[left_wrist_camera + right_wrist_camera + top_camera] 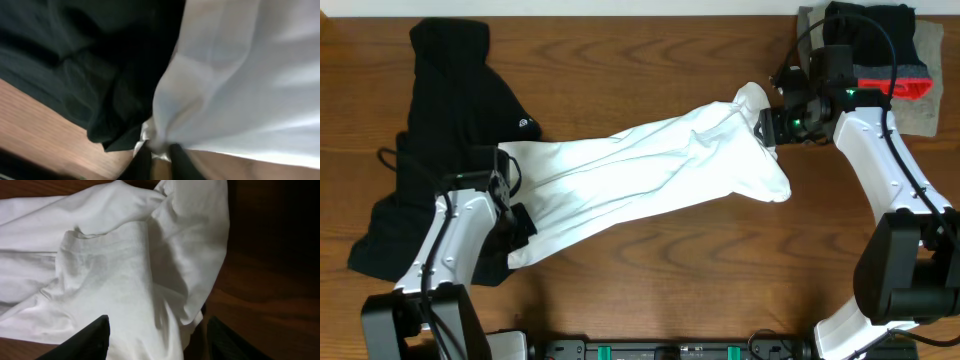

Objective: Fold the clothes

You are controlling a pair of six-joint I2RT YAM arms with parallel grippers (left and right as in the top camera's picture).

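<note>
Overhead view: the white T-shirt [640, 170] lies stretched in a crumpled band across the middle of the wooden surface [670, 300], running from lower left to upper right. Its left end overlaps the black hooded garment [440, 130], which lies heaped at the left side of the surface with a small white logo [527, 125] showing. A stack of folded cloth [895, 60], dark, red and grey, sits at the far right corner, apart from the shirt. One arm reaches to each end of the shirt.

Left wrist view: the left pincer [159, 152] is clenched on a bunched edge of the white T-shirt, the fabric gathered into a point between its fingers. The black hooded garment lies just beside that edge, and bare wood shows below.

Right wrist view: the right pincer [157, 330] is released, its fingers [92, 340] standing wide apart. The rumpled upper right end of the white T-shirt lies between and beyond them, on the surface. Contact between either finger and the fabric cannot be determined.
</note>
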